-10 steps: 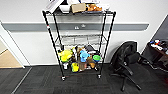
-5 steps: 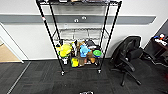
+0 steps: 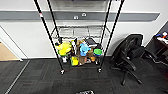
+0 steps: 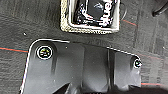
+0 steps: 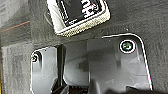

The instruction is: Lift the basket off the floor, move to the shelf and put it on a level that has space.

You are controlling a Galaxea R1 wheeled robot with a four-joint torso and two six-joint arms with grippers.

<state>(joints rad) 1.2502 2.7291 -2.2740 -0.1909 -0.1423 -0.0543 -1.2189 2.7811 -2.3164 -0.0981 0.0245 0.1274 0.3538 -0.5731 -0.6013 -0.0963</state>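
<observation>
Basket: the small rectangular beige wicker basket [image 4: 90, 15] with a pale rim and black-and-white things inside sits on the dark grey ribbed carpet floor [image 4: 22, 27]; it appears in both wrist views.
Head view: a sliver of the basket at the bottom edge, in front of the rack.
Shelf: tall black wire rack [image 3: 80, 37] against the white wall, colourful toys [image 3: 75, 51] on a lower tier.
Level: a grey wire-grid tier [image 3: 78, 32] above the toys, bare.
Chair: black office chair [image 3: 128, 56] right of the rack.
Jaws: cannot tell for either arm.
</observation>
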